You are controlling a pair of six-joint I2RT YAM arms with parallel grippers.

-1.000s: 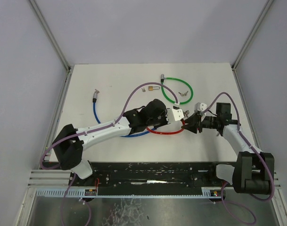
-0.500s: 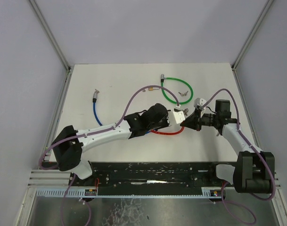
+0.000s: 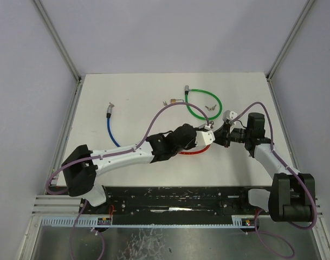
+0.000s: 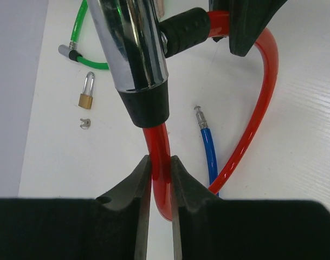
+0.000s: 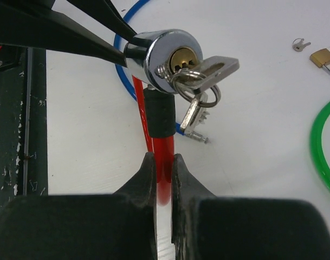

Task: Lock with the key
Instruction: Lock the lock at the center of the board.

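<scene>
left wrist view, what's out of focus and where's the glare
Left wrist: the left tool, nearest the lens, is soft-edged; the chrome lock barrel shows streaky glare; the brass padlock looks sharp. Top external: even light, faint shadows.

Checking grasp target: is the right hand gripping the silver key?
No, the right hand clamps the red coated cable; the silver key sits free in the chrome lock cylinder.

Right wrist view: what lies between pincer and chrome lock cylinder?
Only red cable, clamped in the right pincer, and its black sleeve meeting the cylinder, per the right wrist view.
</scene>
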